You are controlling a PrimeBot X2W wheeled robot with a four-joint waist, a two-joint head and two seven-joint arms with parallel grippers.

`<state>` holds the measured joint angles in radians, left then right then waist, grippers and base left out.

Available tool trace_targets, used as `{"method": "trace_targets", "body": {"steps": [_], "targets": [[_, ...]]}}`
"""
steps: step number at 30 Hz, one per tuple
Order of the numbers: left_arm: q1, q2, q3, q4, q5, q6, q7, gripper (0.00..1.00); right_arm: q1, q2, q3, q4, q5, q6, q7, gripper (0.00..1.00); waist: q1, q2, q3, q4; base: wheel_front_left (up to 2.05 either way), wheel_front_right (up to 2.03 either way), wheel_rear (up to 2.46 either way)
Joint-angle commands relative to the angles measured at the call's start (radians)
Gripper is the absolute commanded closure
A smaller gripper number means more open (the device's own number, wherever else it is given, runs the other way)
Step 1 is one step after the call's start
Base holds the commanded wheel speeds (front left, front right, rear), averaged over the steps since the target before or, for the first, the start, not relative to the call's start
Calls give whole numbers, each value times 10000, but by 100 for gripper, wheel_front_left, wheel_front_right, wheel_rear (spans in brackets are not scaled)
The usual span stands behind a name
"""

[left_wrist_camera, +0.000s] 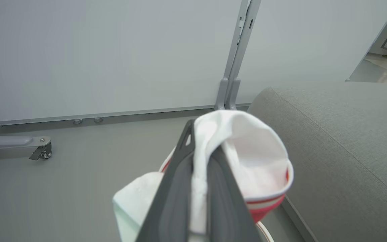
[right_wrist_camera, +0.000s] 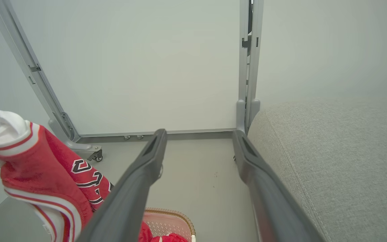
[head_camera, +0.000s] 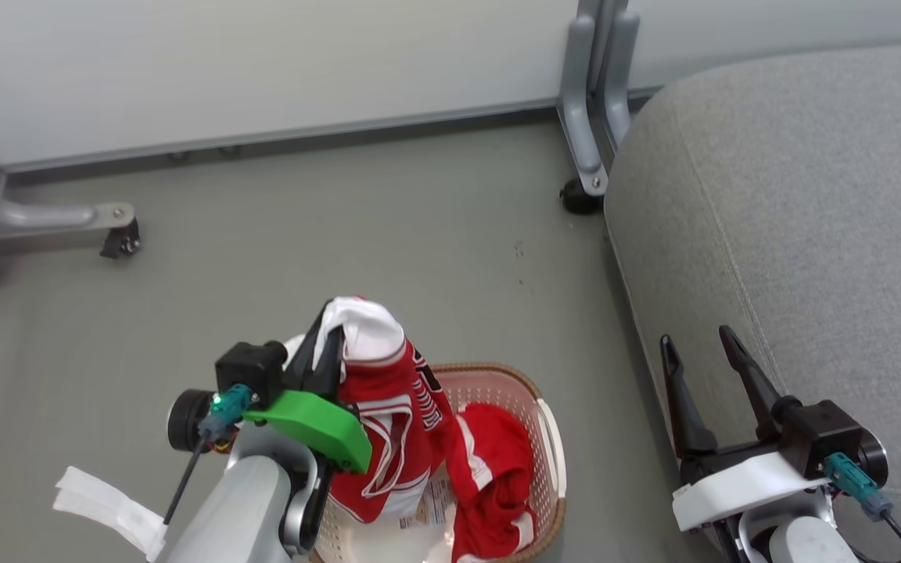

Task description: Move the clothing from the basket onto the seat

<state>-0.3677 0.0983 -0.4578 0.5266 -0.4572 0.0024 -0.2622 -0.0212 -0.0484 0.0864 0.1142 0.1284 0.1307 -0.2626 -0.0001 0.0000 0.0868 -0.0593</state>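
Head view, finding one: the clothing point(head_camera: 419, 438) is in two pieces, both at the basket point(head_camera: 551, 426). The lifted garment point(head_camera: 388, 391) is red, with a white upper panel, white striped trim and dark lettering. It hangs upright over the basket's left half, with its lower part reaching down inside the perforated walls. The left hand point(head_camera: 324, 352) is above the basket's left rim and is clamped on the garment's white top fold. In the left wrist view its two dark fingers point(left_wrist_camera: 176, 188) are drawn together with a strip of white cloth pinched between them, and the white panel bulges out on either side. The second garment point(head_camera: 497, 469), also red with white trim, lies crumpled inside the basket toward its right wall. The basket stands on the grey floor point(head_camera: 341, 234). The seat point(head_camera: 810, 234), a large grey woven cushion with a stitched seam, is to the right of the basket, with a strip of floor between the two. The right hand point(head_camera: 694, 336) is to the right of the basket, over the seat's near left edge. Its fingers are spread well apart and point away from the robot. In the right wrist view the floor shows between them. Beyond the basket stand the pale partition panels point(head_camera: 263, 62) on a grey metal frame. A castor foot point(head_camera: 118, 234) is to the far left, and an upright post point(head_camera: 595, 117) stands just beside the seat's far corner.
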Motion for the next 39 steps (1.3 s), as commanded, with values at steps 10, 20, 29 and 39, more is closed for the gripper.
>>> {"method": "trace_targets", "body": {"steps": [10,20,29,39], "targets": [[105,-308,930,-2112,688,-173,-37,100,411,-36,228,-30,-39,1,-32,0,1,0,-801,278,0,0,0],[246,-413,1119,-2967,1004,-365,-25,100,387,-36,595,-30,127,1,-34,0,1,0,-701,293,0,0,0],[100,-462,608,-3302,848,-577,-26,100,189,-34,1259,138,-226,1,-32,0,1,0,-614,367,0,0,0],[-117,-468,-445,-4005,438,-451,-26,100,-252,-230,2866,539,-242,1,-32,0,1,0,-650,461,0,0,0]]}}
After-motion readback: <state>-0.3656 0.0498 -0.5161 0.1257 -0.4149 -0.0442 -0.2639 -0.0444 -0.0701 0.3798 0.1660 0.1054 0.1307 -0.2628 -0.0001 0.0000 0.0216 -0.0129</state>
